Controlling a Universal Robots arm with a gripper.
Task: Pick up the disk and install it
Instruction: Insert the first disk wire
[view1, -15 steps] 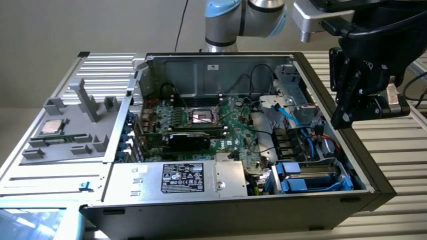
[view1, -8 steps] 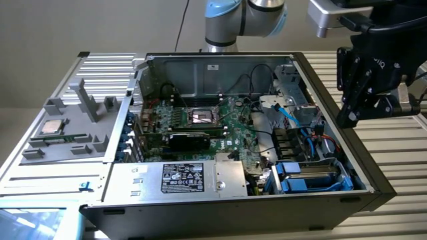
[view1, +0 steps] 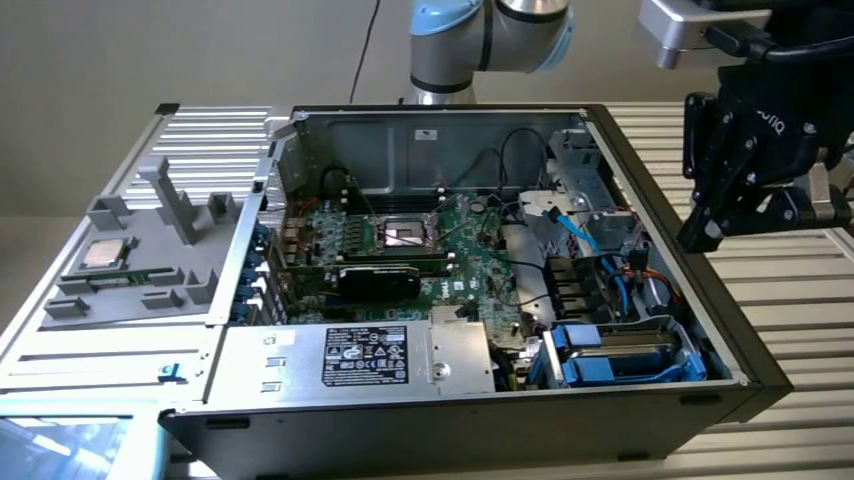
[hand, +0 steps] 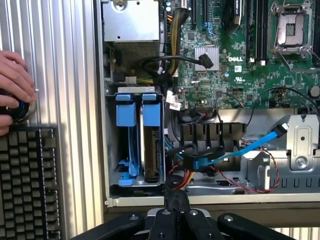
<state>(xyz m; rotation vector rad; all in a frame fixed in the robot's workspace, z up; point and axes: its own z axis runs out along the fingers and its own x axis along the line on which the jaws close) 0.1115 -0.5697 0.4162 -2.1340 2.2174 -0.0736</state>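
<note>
My black gripper (view1: 699, 238) hangs above the case's edge on the exterior view's right, fingers shut with nothing between them. In the wrist view the shut gripper (hand: 176, 201) points down over the case wall, just outside the drive bay (hand: 111, 150). The disk (hand: 150, 145) stands on edge in one slot of that bay, its blue carrier tab (hand: 152, 110) towards the power supply. The slot beside it holds a second blue carrier (hand: 125, 111). In the exterior view the bay with its blue carriers (view1: 589, 352) sits in the case's near corner on that view's right.
The open computer case (view1: 441, 420) lies on a ribbed metal table. Inside are the motherboard (view1: 441, 250), a labelled power-supply box (view1: 354, 355) and a blue cable (hand: 250, 146). A grey fixture with a CPU chip (view1: 104, 255) is at the exterior view's left. A hand (hand: 14, 90) rests by a keyboard (hand: 27, 182).
</note>
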